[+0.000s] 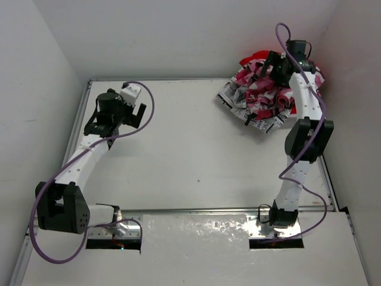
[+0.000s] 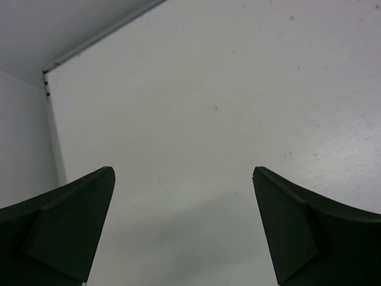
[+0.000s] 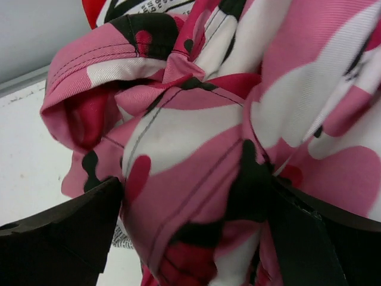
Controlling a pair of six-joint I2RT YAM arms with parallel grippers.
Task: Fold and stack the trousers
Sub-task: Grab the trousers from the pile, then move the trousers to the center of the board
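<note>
Currently right claw [image 3: 196,182] wide astride camouflage trousers [image 3: 196,131], seemingly touching them.

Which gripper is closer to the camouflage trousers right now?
Right. The right gripper stands open astride a fold of the camouflage trousers in the far right corner; the left gripper hangs open over bare table at the far left, well apart from them.

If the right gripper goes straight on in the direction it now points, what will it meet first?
The pink camouflage trousers. In the right wrist view a bunched fold of them fills the space between the open fingers of the right gripper, so contact looks almost immediate, though depth is unclear.
</note>
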